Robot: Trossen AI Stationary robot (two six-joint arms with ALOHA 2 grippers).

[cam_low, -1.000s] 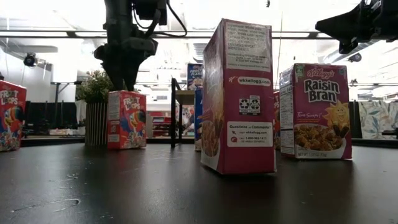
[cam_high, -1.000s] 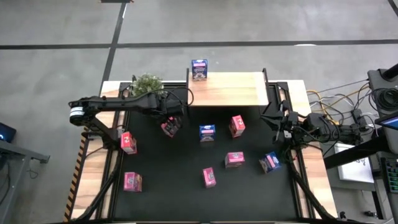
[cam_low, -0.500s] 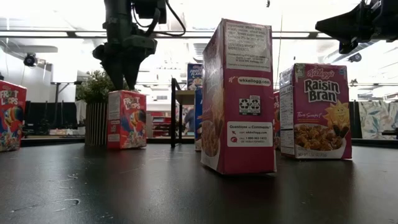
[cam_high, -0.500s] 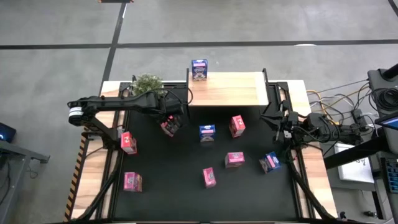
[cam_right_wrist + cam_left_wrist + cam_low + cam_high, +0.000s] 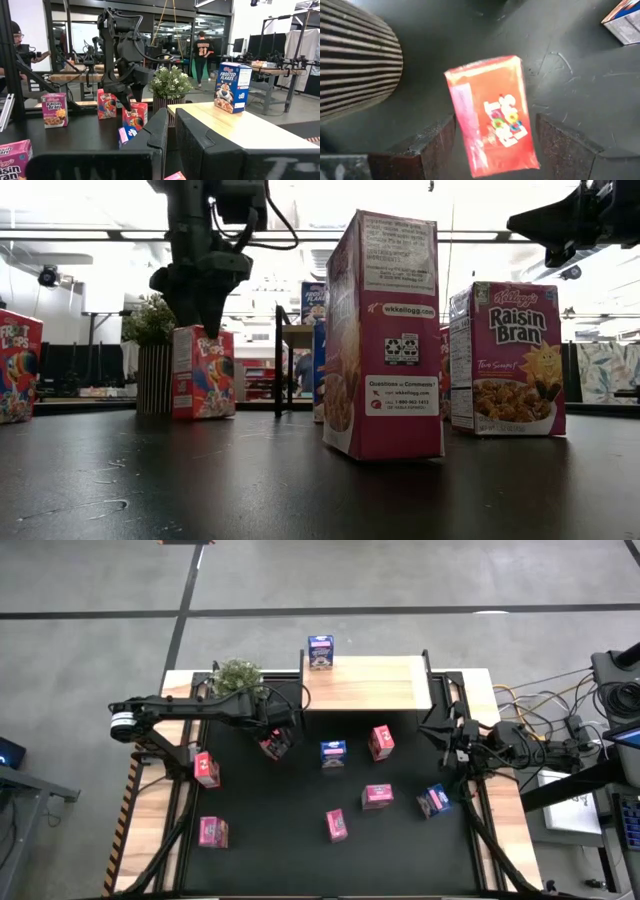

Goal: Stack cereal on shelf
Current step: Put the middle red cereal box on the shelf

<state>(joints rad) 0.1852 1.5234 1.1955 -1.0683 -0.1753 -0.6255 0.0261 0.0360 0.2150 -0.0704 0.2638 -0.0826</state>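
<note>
The left gripper (image 5: 272, 728) is seen poised directly above a small red cardboard Froot Loops cereal box (image 5: 274, 744), its fingers spread wide to either side of the carton and nothing yet held. In the left wrist view the box (image 5: 492, 114) is framed between the two dark fingers (image 5: 432, 145), its long axis running roughly along the gap rather than across it, so a straight descent is judged to be what the coming grasp turns on. The box stands upright on the black tabletop (image 5: 290, 790) near its far-left corner, beside the green potted plant in a ribbed pot (image 5: 236, 675) and just short of the pale wooden shelf with black posts (image 5: 367, 683), on whose far-left corner one blue cereal box (image 5: 320, 651) is already set. The remaining pink and blue boxes are scattered across the tabletop, well apart from one another. The right gripper (image 5: 447, 738) is parked by the table's right edge with its fingers closed and empty, much farther from the red box than the left. Compared with a second ago, the left gripper is shown slightly lower over the carton in the low view (image 5: 205, 290); the boxes and the right arm are unchanged.
</note>
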